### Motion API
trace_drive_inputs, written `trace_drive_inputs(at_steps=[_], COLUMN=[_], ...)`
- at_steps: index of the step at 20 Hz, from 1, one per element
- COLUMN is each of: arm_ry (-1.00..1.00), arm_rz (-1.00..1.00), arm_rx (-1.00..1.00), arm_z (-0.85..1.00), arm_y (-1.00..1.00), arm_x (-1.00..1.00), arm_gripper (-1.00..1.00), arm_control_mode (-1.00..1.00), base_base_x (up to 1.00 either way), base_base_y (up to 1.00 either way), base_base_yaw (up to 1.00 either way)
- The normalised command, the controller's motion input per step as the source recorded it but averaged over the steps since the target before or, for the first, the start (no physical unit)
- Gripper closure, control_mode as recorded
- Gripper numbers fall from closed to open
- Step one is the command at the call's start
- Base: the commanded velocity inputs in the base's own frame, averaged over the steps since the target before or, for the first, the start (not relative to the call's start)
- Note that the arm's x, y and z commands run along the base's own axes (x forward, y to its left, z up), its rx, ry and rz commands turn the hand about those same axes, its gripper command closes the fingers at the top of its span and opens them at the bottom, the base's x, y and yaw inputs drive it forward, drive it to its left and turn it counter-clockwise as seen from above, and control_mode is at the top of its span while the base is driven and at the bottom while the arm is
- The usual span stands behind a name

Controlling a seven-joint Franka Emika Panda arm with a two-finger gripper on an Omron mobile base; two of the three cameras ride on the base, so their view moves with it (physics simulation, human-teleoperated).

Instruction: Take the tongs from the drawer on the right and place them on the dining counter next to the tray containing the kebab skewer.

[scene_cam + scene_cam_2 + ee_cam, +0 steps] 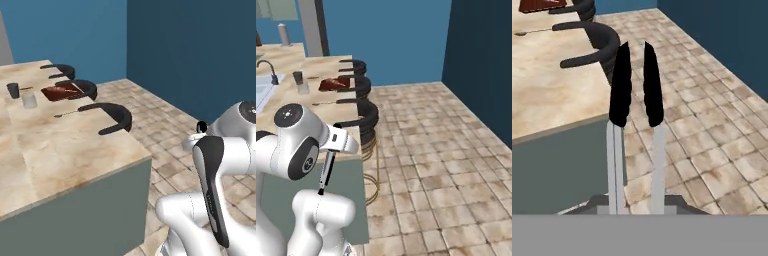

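Note:
My gripper point(331, 154) is shut on the tongs point(622, 90), black blades on silvery arms that point forward in the hand view. In the right base view the tongs point(325, 175) hang down from the hand, beside the near end of the dining counter point(331, 114). The dark red-brown tray point(60, 92) lies far along the dining counter point(75, 145), well ahead of the gripper. I cannot make out the kebab skewer on the tray point(333, 83). The drawer is out of view.
Three black curved stool backs point(114, 118) line the counter's right edge. A thin dark wire-like utensil point(67, 114) lies short of the tray. A dark cup point(13, 90) and a pale glass point(29, 100) stand left of it. The sink point(261, 95) is further left; tiled floor lies to the right.

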Motion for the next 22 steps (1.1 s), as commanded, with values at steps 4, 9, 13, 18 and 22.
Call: trace_drive_inputs(at_steps=[4, 9, 13, 18, 22], arm_ry=[0.0, 0.0, 0.0, 0.0, 0.0], arm_rz=[0.0, 0.0, 0.0, 0.0, 0.0], arm_rx=[0.0, 0.0, 0.0, 0.0, 0.0], arm_z=[0.0, 0.0, 0.0, 0.0, 0.0], arm_y=[0.0, 0.0, 0.0, 0.0, 0.0], arm_x=[0.0, 0.0, 0.0, 0.0, 0.0], arm_gripper=[1.0, 1.0, 1.0, 1.0, 1.0], arm_control_mode=[1.0, 1.0, 1.0, 1.0, 1.0], base_base_x=[0.33, 0.25, 0.2, 0.28, 0.4], base_base_y=[-1.0, -0.99, -0.85, -0.84, -0.88], base_base_yaw=[0.34, 0.51, 0.62, 0.63, 0.62])
